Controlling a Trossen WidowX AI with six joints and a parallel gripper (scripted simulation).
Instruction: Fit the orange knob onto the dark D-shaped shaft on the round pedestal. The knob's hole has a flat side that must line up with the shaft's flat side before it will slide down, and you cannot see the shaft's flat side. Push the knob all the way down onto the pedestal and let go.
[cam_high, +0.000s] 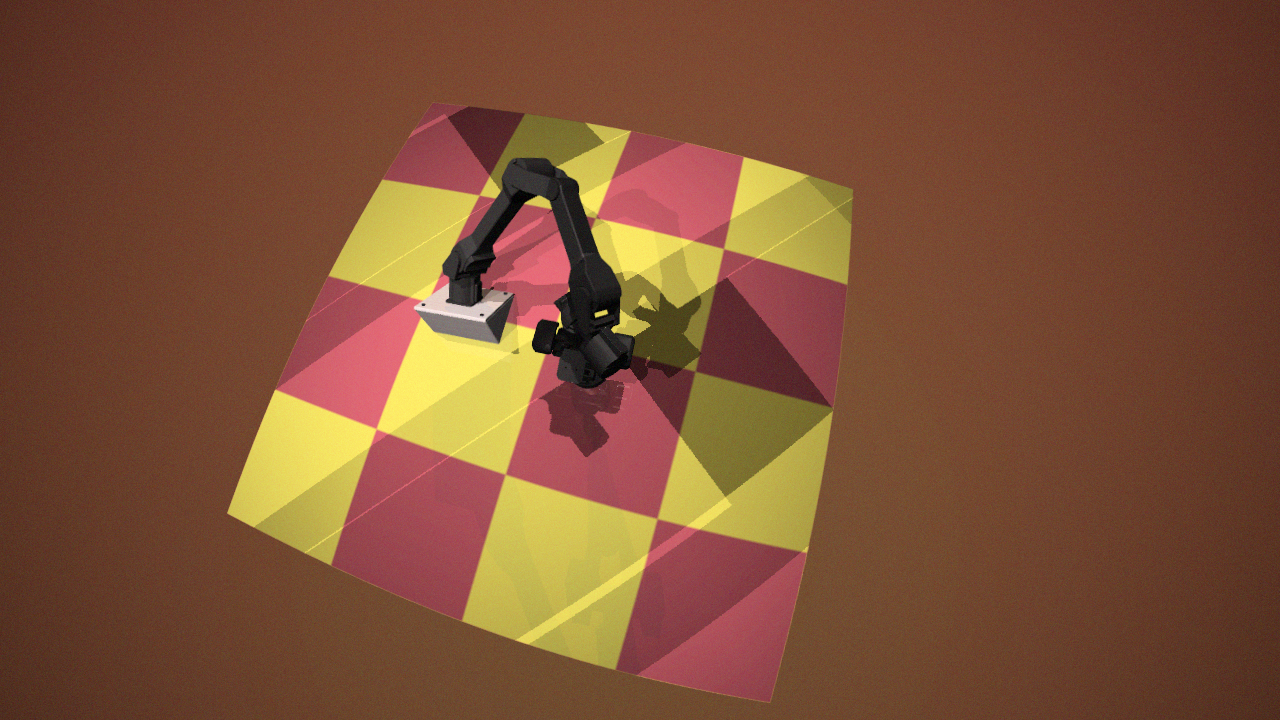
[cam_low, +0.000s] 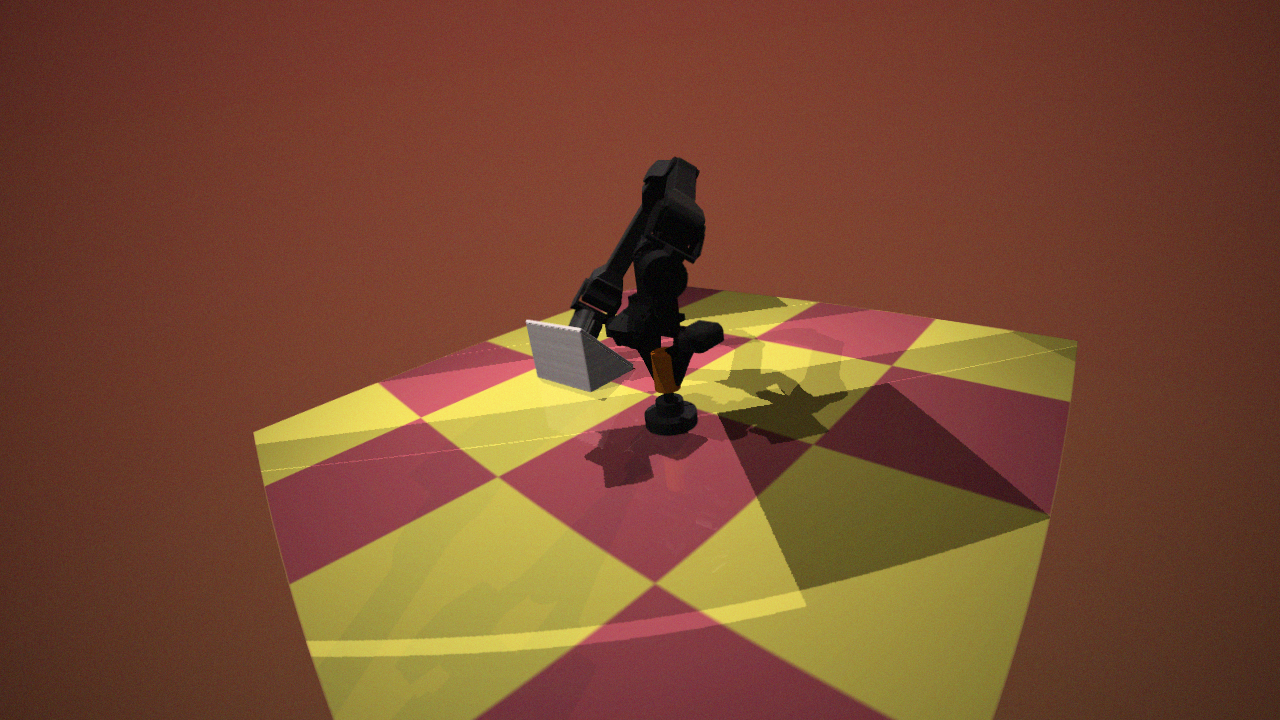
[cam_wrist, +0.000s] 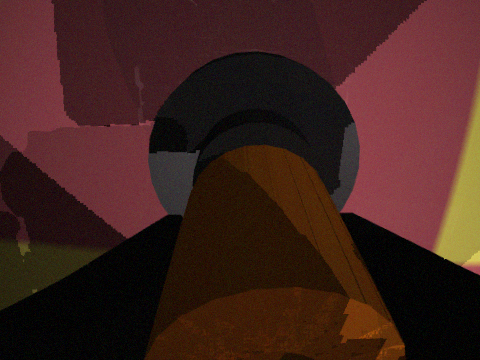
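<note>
The orange knob (cam_low: 663, 370) (cam_wrist: 260, 240) is held between the fingers of my gripper (cam_low: 666, 376), slightly tilted. My gripper is shut on it. The dark round pedestal (cam_low: 670, 419) (cam_wrist: 250, 80) stands on the board directly below. Its dark shaft (cam_low: 669, 400) (cam_wrist: 255, 132) shows as a short stub just under the knob's lower end. The knob sits at or just above the shaft's top; I cannot tell whether they touch. The shaft's flat side and the knob's hole are hidden. In the top view the arm hides both knob and pedestal.
The arm's grey wedge-shaped base (cam_high: 460, 324) (cam_low: 562, 358) stands to the left of the pedestal. The yellow and red checkered board (cam_high: 438, 501) (cam_low: 447, 555) lies under everything, with dark shadows across it. The brown floor (cam_high: 1029, 358) surrounds the board.
</note>
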